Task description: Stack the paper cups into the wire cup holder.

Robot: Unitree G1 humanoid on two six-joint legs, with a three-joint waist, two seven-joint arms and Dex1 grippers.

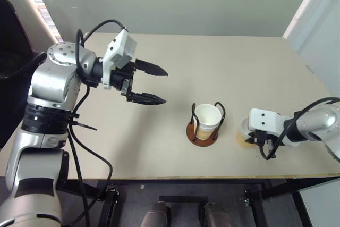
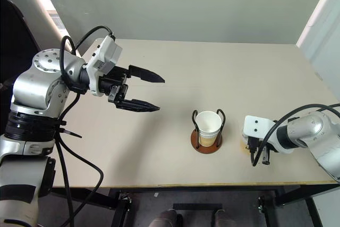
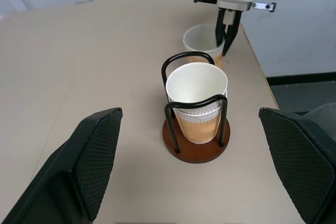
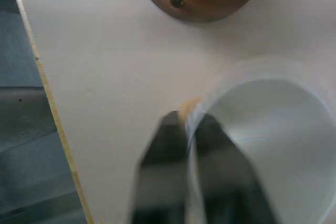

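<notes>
The right gripper [image 3: 227, 39] has its 2 black fingers pinched together on the wall of a loose paper cup [image 3: 198, 39] — in the right wrist view one finger lies outside the cup wall and the other inside the white interior, with the rim caught between them. That cup stands upright on the table [image 1: 212, 67], just beside the wire cup holder [image 1: 203, 131] on the robot's right, close to the table's near edge. The gripper points steeply down into it from above.

The left gripper [image 1: 154, 83] has its jaws spread wide and holds nothing. It hovers above the table, well apart from the holder on the robot's left, its fingers aimed roughly level toward the right. In the left wrist view its 2 textured pads [image 3: 97, 156] frame the holder from a distance.

The wire cup holder sits upright near the middle of the table's near side: a round reddish-brown base with 2 black wire arches. Inside the arches are nested cups [image 3: 198, 100] — at least 2, judging by a second rolled rim visible just under the top one — tan outside, white inside, standing straight. The loose cup and the holder are near each other but not touching.
</notes>
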